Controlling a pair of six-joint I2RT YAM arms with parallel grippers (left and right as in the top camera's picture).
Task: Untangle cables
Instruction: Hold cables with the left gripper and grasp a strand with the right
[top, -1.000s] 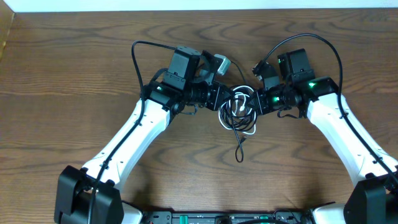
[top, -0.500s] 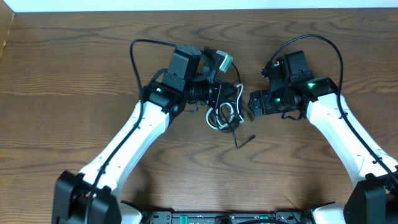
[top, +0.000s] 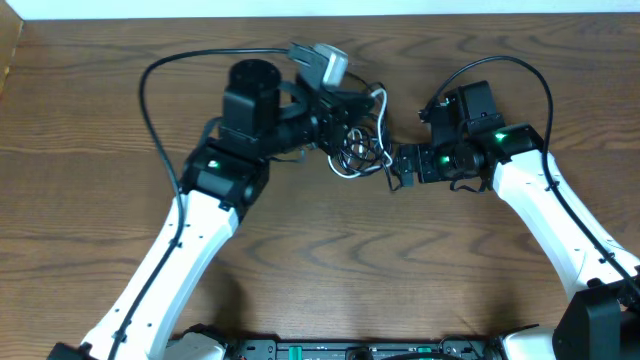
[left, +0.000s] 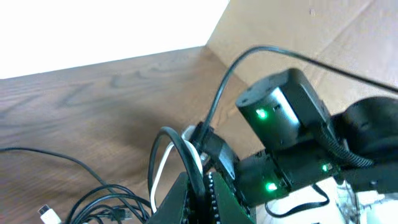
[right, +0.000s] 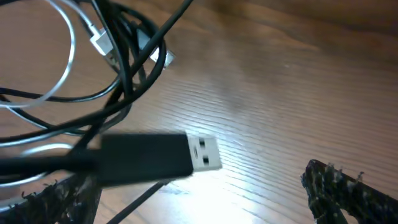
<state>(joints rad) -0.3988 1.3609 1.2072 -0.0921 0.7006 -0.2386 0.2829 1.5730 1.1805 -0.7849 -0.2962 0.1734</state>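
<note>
The cables (top: 362, 150) are a small tangle of thin black cords with one whitish loop, hanging between the two arms. My left gripper (top: 350, 122) is shut on a black loop (left: 186, 152) of the tangle, and a white cord (left: 163, 163) runs just beside its jaws. More loops (left: 106, 202) trail down on the lower left. My right gripper (top: 397, 170) stands open just right of the bundle. In the right wrist view a black plug with a silver USB tip (right: 202, 153) floats above the gap between its fingers (right: 348, 193), apart from both. The knotted cords (right: 118, 50) lie beyond.
Brown wooden table (top: 330, 270) all round. The right arm's wrist with green lights (left: 286, 121) sits close behind the held loop. A cardboard wall (left: 298, 31) stands at the far side. Thick black arm wires (top: 160, 80) arc over the left arm.
The right gripper has opened and let go of the cable. The left arm has carried the tangle up, off its earlier spot.
</note>
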